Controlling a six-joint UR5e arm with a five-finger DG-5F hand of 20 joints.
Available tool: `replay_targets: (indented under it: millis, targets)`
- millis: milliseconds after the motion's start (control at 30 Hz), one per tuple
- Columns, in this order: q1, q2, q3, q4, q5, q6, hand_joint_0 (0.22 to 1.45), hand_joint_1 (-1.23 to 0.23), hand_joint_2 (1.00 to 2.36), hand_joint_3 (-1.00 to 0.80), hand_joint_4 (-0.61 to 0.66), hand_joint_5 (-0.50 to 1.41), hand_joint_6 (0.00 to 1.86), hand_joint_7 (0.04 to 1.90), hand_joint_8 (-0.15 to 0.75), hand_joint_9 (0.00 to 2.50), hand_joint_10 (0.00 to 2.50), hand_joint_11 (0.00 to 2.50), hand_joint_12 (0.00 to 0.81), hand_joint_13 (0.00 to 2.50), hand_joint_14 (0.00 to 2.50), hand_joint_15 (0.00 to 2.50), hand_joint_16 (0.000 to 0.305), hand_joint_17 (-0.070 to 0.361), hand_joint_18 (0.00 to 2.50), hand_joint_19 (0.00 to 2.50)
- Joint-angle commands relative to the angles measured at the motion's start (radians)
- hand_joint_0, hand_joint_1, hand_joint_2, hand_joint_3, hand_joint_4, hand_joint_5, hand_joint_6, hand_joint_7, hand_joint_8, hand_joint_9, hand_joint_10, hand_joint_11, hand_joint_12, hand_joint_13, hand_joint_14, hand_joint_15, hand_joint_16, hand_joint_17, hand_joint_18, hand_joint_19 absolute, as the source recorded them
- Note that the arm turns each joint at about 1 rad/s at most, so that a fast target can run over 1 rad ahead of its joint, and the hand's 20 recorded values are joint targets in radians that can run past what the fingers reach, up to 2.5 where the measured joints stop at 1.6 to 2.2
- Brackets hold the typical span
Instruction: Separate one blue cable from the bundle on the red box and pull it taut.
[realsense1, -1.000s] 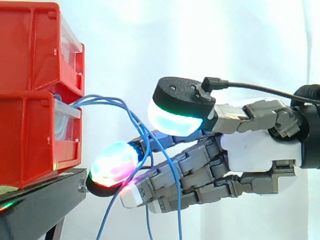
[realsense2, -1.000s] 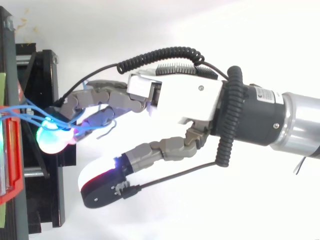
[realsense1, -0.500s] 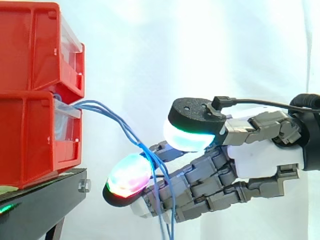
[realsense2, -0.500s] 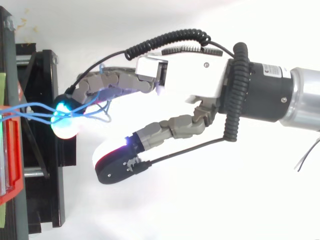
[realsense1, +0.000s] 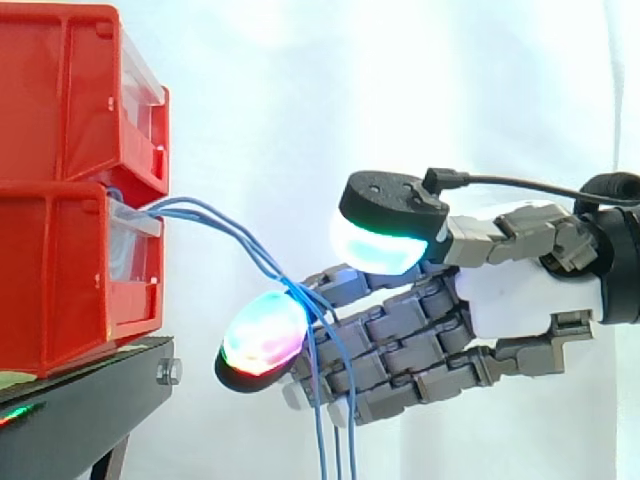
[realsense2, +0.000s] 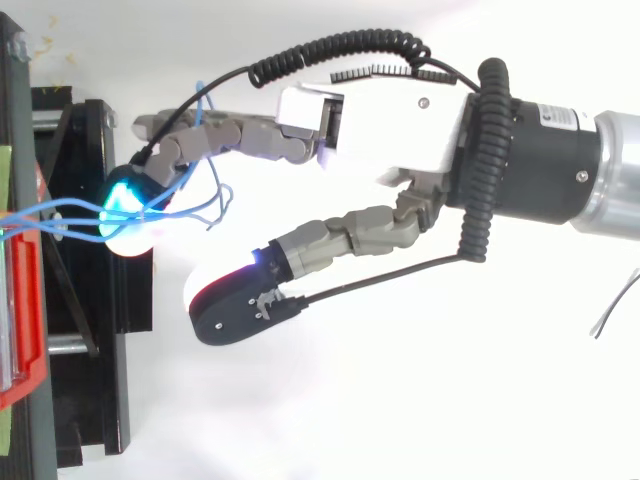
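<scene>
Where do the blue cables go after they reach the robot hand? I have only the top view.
Observer: In the side view the blue cables lie across the fingers of the robot hand, then hang straight down out of the picture.
Operator: Is one cable alone there?
Observer: No, several strands cross the fingers together and hang side by side.
Operator: At what height do they start?
Observer: They leave the front of the lower red bin, which has an upper red bin stacked on it, and they bend down in a curve to the robot hand.
</scene>
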Motion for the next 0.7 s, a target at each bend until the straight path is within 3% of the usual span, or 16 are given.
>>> replay_targets:
  millis: [0, 200, 333, 600, 667]
  targets:
    - [-0.007, 0.0, -0.025, 0.008, 0.002, -0.002, 0.47, -0.56, 1.0, -0.5, 0.06, -0.28, 0.5, 0.65, 0.172, 0.0, 0.0, 0.0, 0.323, 0.0, 0.0, 0.05, 0.057, 0.128, 0.0, 0.08]
    - [-0.018, 0.0, -0.055, 0.096, -0.001, 0.007, 0.46, -0.56, 1.0, -0.5, 0.06, -0.3, 0.5, 0.64, 0.171, 0.0, 0.0, 0.0, 0.325, 0.0, 0.0, 0.05, 0.059, 0.133, 0.0, 0.07]
    - [-0.035, -0.001, -0.129, 0.244, -0.001, 0.077, 0.45, -0.57, 1.0, -0.5, 0.04, -0.3, 0.5, 0.65, 0.168, 0.0, 0.0, 0.0, 0.326, 0.0, 0.0, 0.05, 0.065, 0.145, 0.0, 0.05]
    - [-0.042, -0.001, -0.138, 0.263, -0.016, 0.125, 0.47, -0.65, 1.0, -0.5, 0.07, -0.3, 0.5, 0.67, 0.178, 0.0, 0.0, 0.0, 0.326, 0.0, 0.0, 0.07, 0.067, 0.151, 0.0, 0.07]
    - [-0.045, -0.012, -0.138, 0.274, -0.016, 0.168, 0.47, -0.66, 1.0, -0.5, 0.08, -0.29, 0.5, 0.68, 0.18, 0.0, 0.0, 0.0, 0.32, 0.0, 0.0, 0.08, 0.066, 0.148, 0.0, 0.09]
